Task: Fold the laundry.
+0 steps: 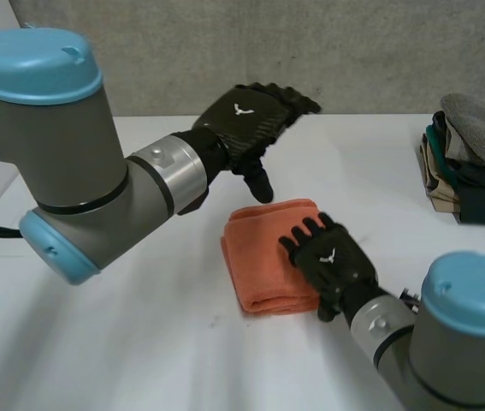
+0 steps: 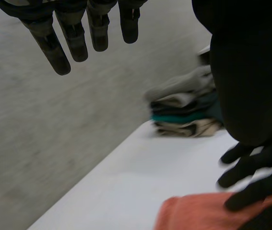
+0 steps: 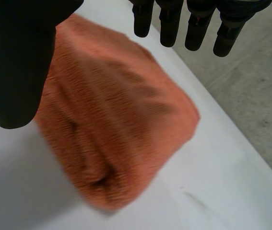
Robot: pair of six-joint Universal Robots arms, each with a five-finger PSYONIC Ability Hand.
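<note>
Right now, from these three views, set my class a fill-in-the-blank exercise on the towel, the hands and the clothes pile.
The folded towel on the white table is ____ in colour. The hand over the towel ends the robot's ____ arm. The left hand, held above the table, holds ____. The stack of folded clothes lies on the robot's ____ side.
Missing words: orange; right; nothing; right.
</note>
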